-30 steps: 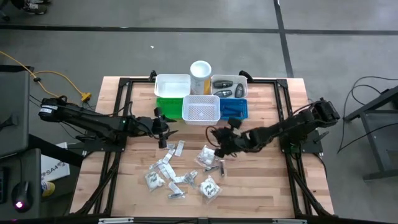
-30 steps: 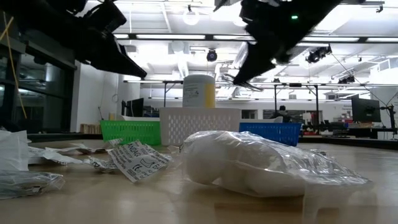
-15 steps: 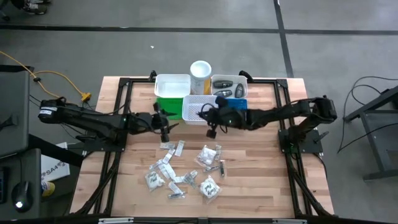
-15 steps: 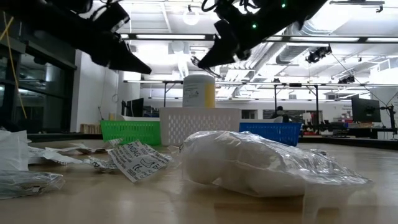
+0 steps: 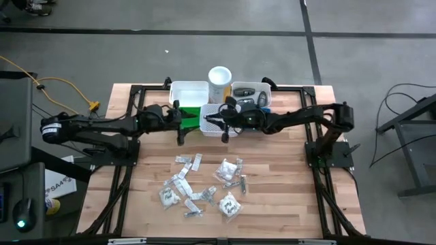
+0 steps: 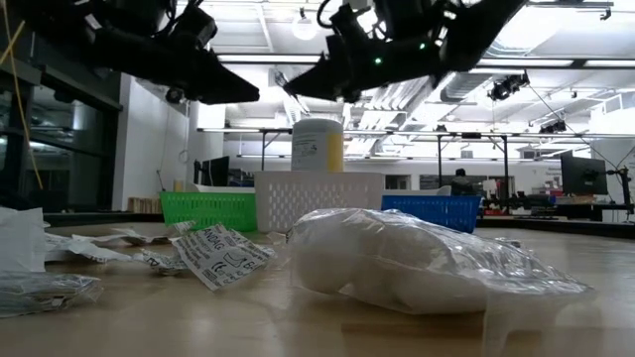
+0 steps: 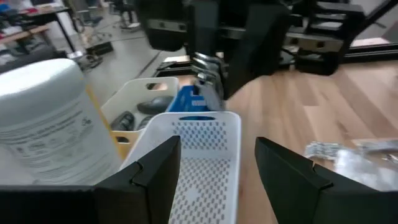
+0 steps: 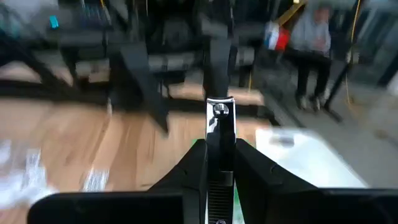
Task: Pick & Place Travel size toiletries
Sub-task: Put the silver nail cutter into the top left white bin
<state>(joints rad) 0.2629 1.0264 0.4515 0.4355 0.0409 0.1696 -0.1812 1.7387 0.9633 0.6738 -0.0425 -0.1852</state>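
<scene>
Pale wooden slatted surface (image 5: 286,197) standing on grey workshop floor, bright ceiling lights glowing behind, clear crinkly dark-printed toiletry packets (image 5: 228,169) lying scattered mid-surface, right pincer (image 5: 224,126) gripping a thin silvery razor-like stick (image 8: 219,124) over white perforated plastic basket (image 5: 219,119), left pincer (image 5: 180,129) hovering open beside green bin (image 5: 182,114).

Crinkly glossy packets (image 6: 427,263) (wooden table (image 5: 286,204))
</scene>
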